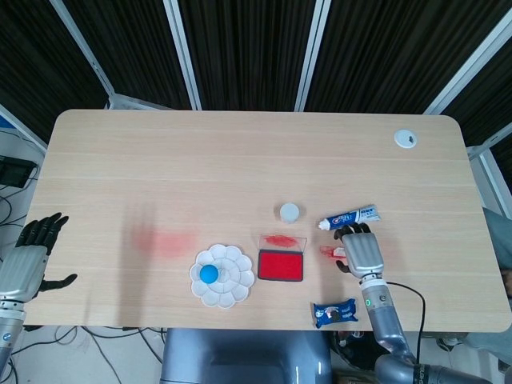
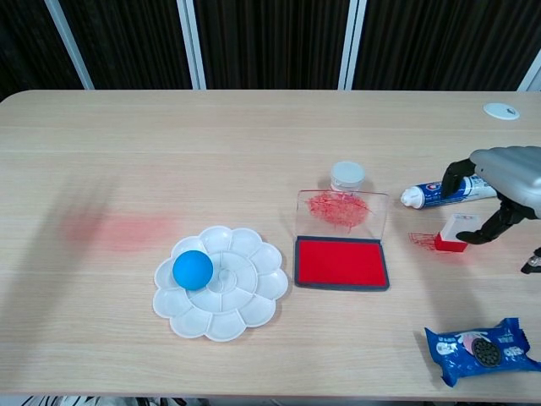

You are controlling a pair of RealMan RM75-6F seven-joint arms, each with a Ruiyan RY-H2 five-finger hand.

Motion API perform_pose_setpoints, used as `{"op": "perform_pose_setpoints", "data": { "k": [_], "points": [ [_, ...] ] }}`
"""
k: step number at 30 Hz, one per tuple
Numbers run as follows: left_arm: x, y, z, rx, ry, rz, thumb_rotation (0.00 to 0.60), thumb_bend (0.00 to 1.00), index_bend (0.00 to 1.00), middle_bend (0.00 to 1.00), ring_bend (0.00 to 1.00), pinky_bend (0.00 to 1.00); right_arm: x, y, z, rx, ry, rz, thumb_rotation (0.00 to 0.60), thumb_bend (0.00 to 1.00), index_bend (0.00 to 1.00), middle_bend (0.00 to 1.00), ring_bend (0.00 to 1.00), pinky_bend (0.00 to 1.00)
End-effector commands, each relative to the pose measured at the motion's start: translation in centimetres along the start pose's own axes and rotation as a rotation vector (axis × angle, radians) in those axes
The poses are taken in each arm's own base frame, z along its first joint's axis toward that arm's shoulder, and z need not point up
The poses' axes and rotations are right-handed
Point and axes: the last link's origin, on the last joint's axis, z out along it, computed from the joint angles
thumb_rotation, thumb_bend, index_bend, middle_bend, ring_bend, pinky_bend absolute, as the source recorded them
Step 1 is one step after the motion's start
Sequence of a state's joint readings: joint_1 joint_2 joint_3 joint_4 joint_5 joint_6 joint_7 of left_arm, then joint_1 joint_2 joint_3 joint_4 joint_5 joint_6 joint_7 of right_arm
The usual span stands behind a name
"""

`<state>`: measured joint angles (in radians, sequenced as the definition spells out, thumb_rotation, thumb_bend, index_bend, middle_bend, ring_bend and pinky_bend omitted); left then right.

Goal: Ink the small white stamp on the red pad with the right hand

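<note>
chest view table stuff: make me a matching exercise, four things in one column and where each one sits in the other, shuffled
Things:
1. blue ball
2. toothpaste tube
3. cookie packet
4. small white stamp

Places:
A. near front edge of the table, far right
B. under the right robot hand
C. on the white palette
D. behind the stamp, cap pointing toward the white jar

Pairs: 1-C, 2-D, 3-A, 4-B
</note>
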<state>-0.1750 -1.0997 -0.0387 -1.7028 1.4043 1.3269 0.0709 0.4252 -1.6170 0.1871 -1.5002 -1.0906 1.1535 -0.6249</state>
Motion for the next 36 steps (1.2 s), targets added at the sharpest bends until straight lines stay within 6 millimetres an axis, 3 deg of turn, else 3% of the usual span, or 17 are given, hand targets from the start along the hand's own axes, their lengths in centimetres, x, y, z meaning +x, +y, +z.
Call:
{"op": "perform_pose_setpoints", "data": {
  "k": [1,11,36],
  "points": [
    [0.0,0.0,0.0,0.001,-0.002,-0.001,0.600,0.00,0.00,0.00,0.00,0.00,-0.5,0.1,0.1,-0.012,-0.018,0.001,0.600,0.30,0.43,0.34,0.23,0.22],
    [0.0,0.0,0.0,0.005,-0.005,-0.006,0.600,0.00,0.00,0.00,0.00,0.00,-1.3,0.1,0.5,-0.029,-0.043,0.004,0.600,0.39,0.46,0.35,0.23,0.23],
    [0.0,-0.1,0.2,0.014,-0.013,-0.012,0.600,0.00,0.00,0.00,0.00,0.00,-2.0,0.4,1.0,-0.054,-0.068,-0.007,0.600,0.45,0.52,0.38,0.23,0.24]
  ]
}}
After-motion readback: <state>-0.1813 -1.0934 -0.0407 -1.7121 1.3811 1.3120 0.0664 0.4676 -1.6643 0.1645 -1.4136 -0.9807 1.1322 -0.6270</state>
